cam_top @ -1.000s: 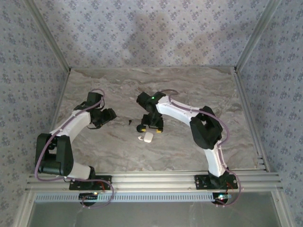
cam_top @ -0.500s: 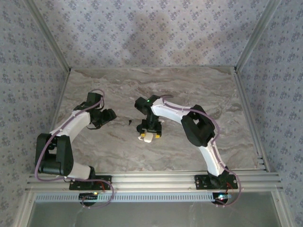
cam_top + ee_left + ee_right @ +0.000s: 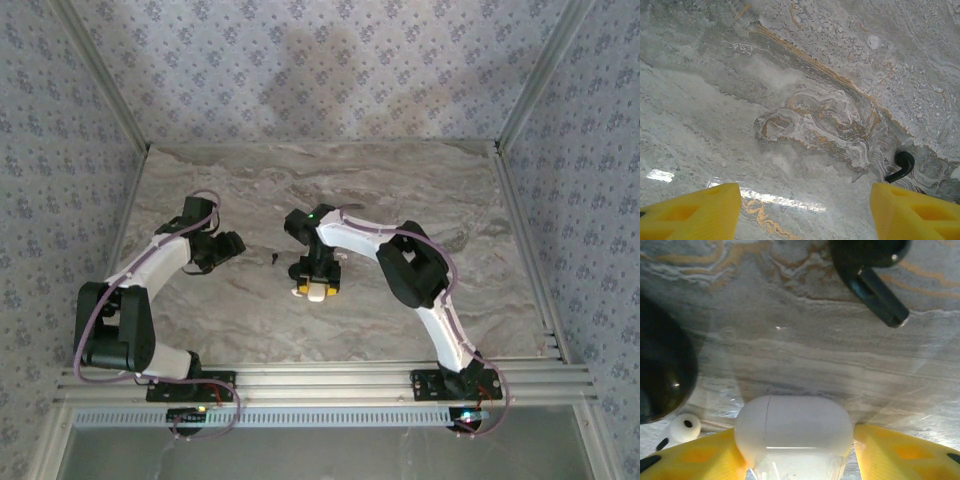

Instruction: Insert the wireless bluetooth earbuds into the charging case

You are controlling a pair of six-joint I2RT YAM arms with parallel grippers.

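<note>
The white charging case (image 3: 794, 432) lies shut on the marble table, and my right gripper (image 3: 795, 452) has its yellow fingers pressed against both sides of it. The same case (image 3: 317, 291) sits between the yellow fingers mid-table in the top view. A white earbud (image 3: 682, 430) lies just left of the case. A black earbud (image 3: 870, 270) lies farther ahead. My left gripper (image 3: 805, 210) hangs open over bare marble, with another black earbud (image 3: 902, 167) ahead of its right finger (image 3: 915, 212). That bud (image 3: 273, 258) lies between the two arms.
A dark rounded object (image 3: 660, 370) sits at the left edge of the right wrist view, close to the white earbud. Aluminium rails (image 3: 320, 380) run along the near edge and the sides of the table. Patterned walls enclose the back.
My right gripper has come down and toward the near edge onto the case, and its jaws have narrowed against it. The left arm has not moved.
</note>
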